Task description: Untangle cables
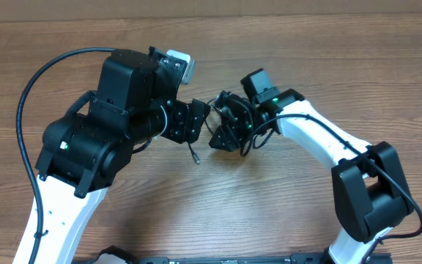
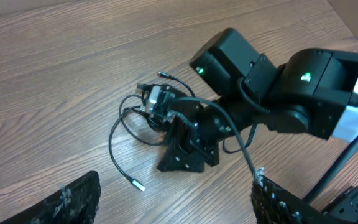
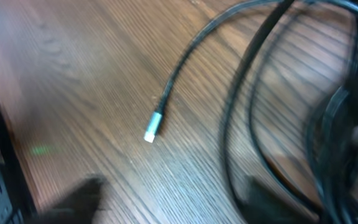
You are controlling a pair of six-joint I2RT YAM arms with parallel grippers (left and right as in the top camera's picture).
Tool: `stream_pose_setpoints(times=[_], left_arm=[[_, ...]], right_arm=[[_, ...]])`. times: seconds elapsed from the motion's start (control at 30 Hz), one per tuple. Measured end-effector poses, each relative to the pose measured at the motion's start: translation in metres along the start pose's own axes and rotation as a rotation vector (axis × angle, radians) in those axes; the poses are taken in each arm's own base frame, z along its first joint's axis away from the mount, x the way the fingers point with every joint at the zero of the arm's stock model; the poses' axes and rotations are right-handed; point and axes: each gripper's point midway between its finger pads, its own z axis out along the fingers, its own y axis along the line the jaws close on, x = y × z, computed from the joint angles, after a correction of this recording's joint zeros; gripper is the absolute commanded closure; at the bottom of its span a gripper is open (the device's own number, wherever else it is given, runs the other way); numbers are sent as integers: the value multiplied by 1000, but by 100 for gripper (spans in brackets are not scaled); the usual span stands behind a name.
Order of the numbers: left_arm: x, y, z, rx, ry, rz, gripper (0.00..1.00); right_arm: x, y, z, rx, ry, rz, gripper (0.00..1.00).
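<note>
Overhead, the cables [image 2: 149, 107] lie at one o'clock of table centre, one plug [image 2: 137, 185] trailing toward seven. My left gripper [image 2: 176, 180] gapes, released; my right gripper [image 2: 185, 152] hovers just above them, grip unclear.

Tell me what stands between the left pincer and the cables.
The right pincer partly does: its fingers hover between the left pincer and the cables. The right pincer covers one side of the bundle; the other loops lie exposed.

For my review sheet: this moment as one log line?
left gripper open, high above table | right gripper at cables, grip unclear | cables tangled
</note>
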Motion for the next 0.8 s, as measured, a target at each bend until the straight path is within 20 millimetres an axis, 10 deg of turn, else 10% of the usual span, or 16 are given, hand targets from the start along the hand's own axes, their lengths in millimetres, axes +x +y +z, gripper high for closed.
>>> stream_pose_setpoints(times=[0.17,0.3,0.8], left_arm=[[2,0,0,-1,8,-1,23],[4,1,0,-3,18,-3,22],[5,1,0,-4,22,-4,21]], right_arm=[[-3,7,4,-9,-4,-22,96],[-2,7,4,-5,-2,-19,5],[-6,-20,2,142,-10,-35,0]])
